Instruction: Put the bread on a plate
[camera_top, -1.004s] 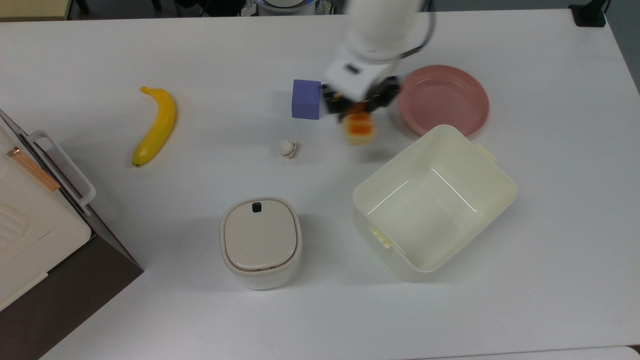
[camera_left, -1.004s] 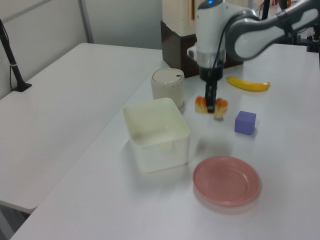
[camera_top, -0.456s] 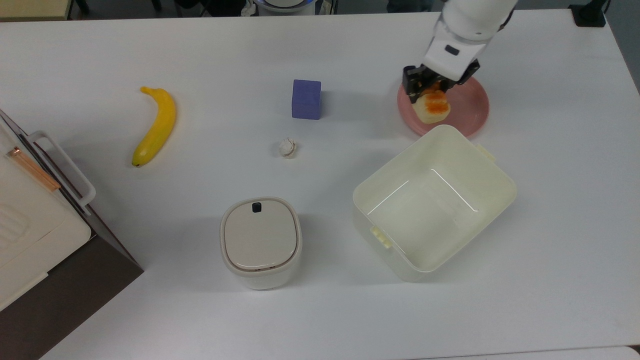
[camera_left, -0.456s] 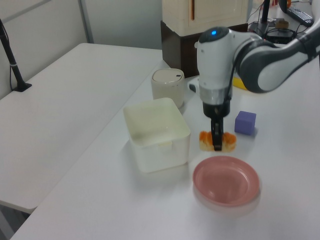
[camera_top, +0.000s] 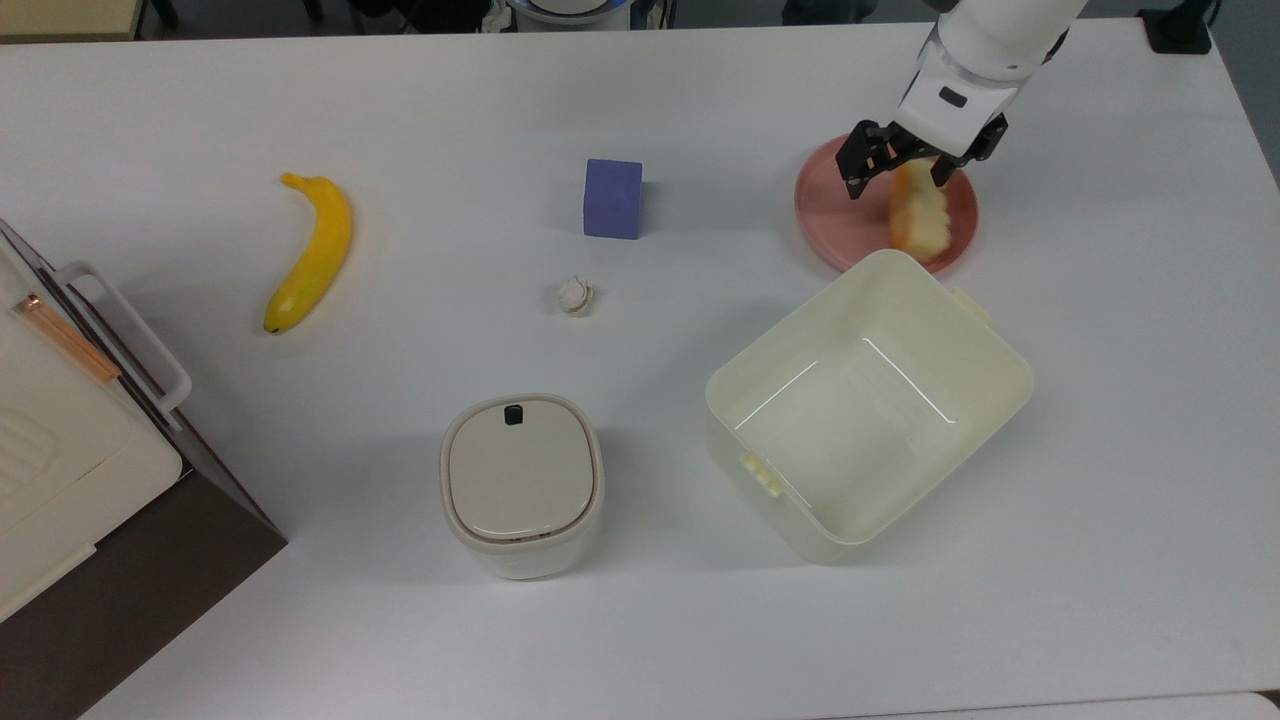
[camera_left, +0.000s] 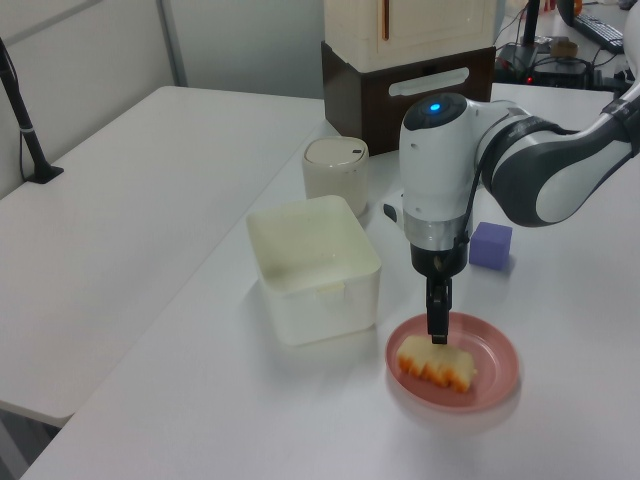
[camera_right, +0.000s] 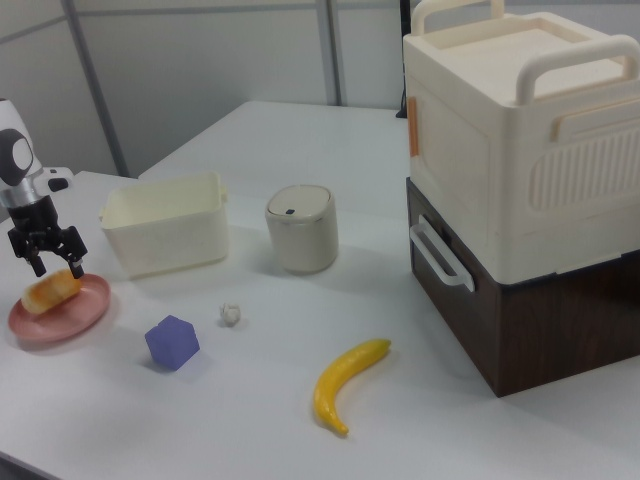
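At the top view's far left, a cream storage box with a handle sits on a dark brown cabinet; its contents are hidden. Next along the white bench lies a banana, loose on the surface. Further right stands a small cream bin with its lid closed, so nothing inside can be seen. Above it in the top view are a garlic bulb and a purple cube, each apart from the others and in no container.

Right of these sits a large cream tub, open at the top and with nothing in it; its pale floor shows in the top view. Just behind the tub's upper corner in the top view is the pink plate, close beside the tub. The bread lies on the plate, toward the top view's right half of it. In the left view the bread rests flat on the plate, orange crust along its near side.

The end effector hangs over the plate with its fingers spread wide, straddling the upper end of the bread in the top view and gripping nothing. In the left view it points straight down just above the loaf.
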